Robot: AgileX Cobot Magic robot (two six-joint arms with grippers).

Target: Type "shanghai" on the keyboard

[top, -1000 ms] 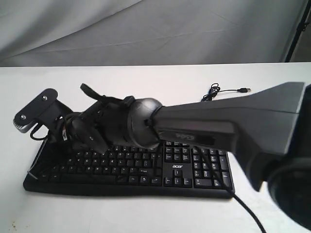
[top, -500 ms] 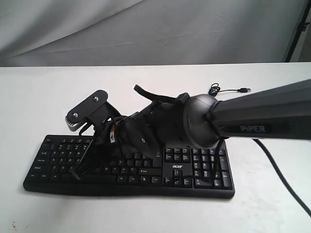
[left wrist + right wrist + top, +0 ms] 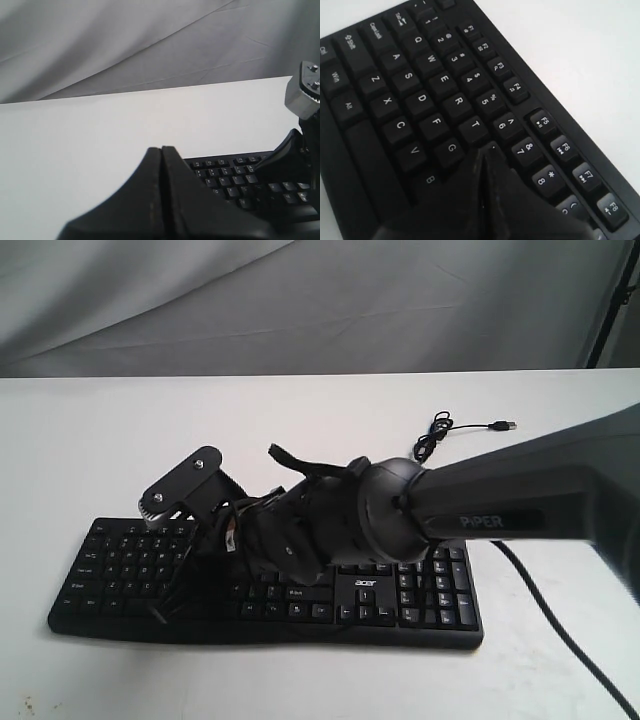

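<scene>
Compared with one second ago, my right arm (image 3: 500, 510) has swung from the left end of the keyboard (image 3: 410, 595) toward the middle letter keys, and in the last half second it has also sunk lower. The keyboard lies flat on the white table (image 3: 100, 440), near its front edge, with the number pad on the right side of the exterior view. The right gripper (image 3: 482, 160) has its fingers pressed together into one narrow tip, and this tip sits just beside the G key (image 3: 452, 147) and the T key (image 3: 475, 125); which key it covers I cannot tell. The left gripper (image 3: 161, 150) is also pressed together, holds nothing, and waits off the keyboard. I judge the keyboard to be stiff but light plastic that can slide on the smooth table, so I do not grasp it; I only push straight down on the centre of one key cap.
</scene>
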